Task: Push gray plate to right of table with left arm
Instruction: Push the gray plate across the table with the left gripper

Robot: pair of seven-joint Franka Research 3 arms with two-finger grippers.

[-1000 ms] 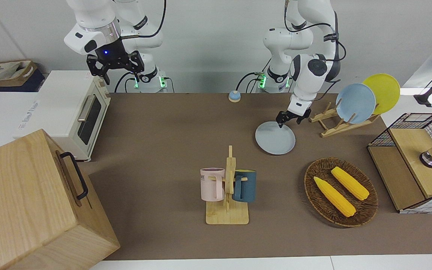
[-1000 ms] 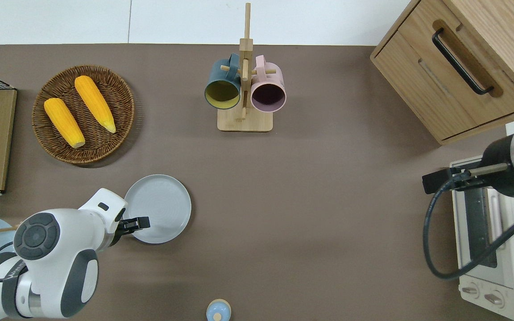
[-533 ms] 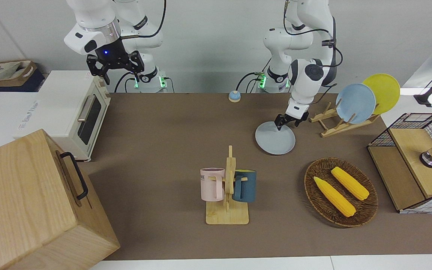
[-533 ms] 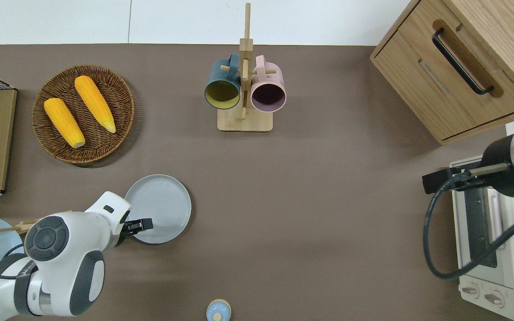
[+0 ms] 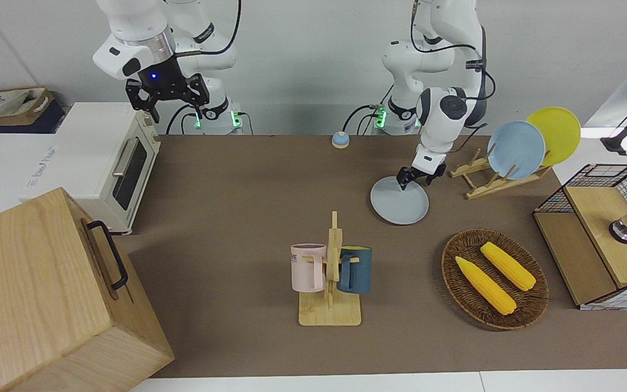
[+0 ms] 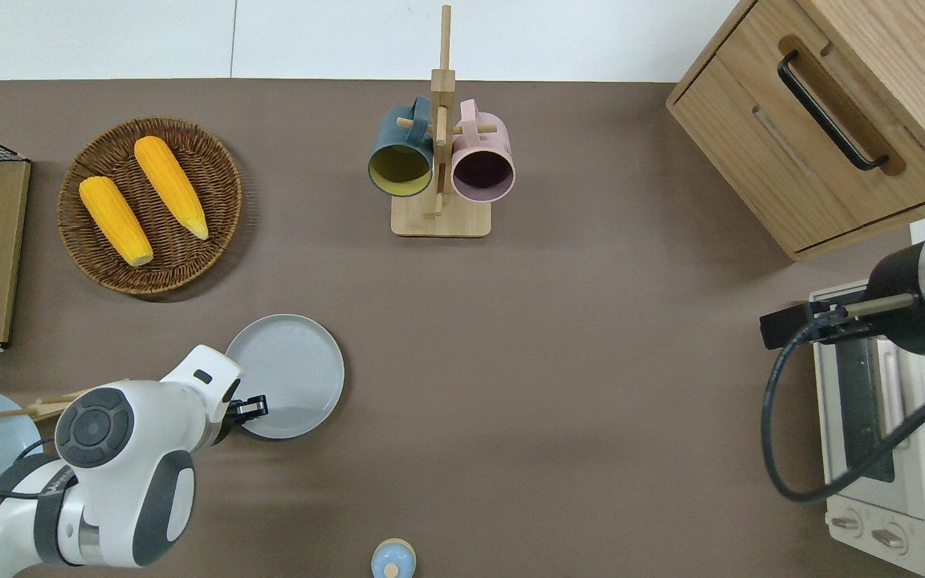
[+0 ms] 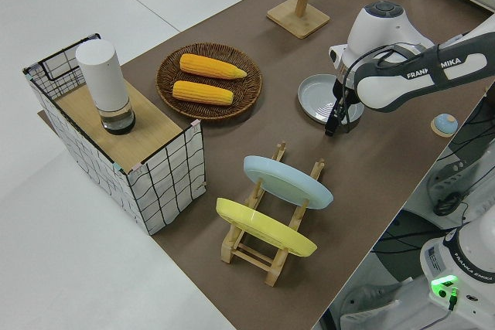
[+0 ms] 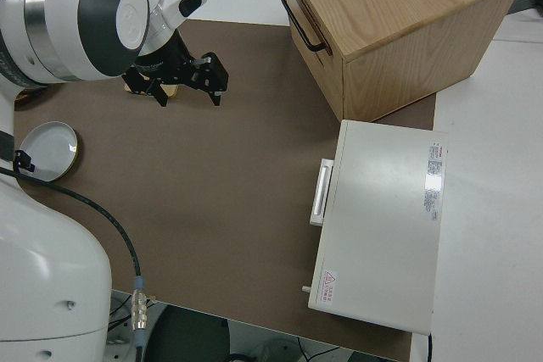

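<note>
The gray plate (image 5: 399,202) (image 6: 290,373) (image 7: 317,98) lies flat on the brown table (image 5: 237,218), toward the left arm's end. My left gripper (image 5: 403,184) (image 6: 258,407) (image 7: 334,124) is half open, still closing, and points down, low at the part of the plate's rim nearest the robots. I cannot tell whether it touches the rim. It holds nothing. My right gripper (image 5: 177,111) (image 8: 188,95) is open, and that arm is parked.
A wooden rack with a sky-blue plate (image 5: 516,149) and a yellow plate (image 5: 555,133) stands beside the gray plate toward the left arm's end. A wicker basket (image 5: 531,305) with corn and a mug tree (image 5: 332,272) lie farther from the robots. A toaster oven (image 5: 101,163) and wooden cabinet (image 5: 47,294) fill the right arm's end.
The left arm's gripper has come down a little, with hardly any sideways movement. The gray plate has barely moved.
</note>
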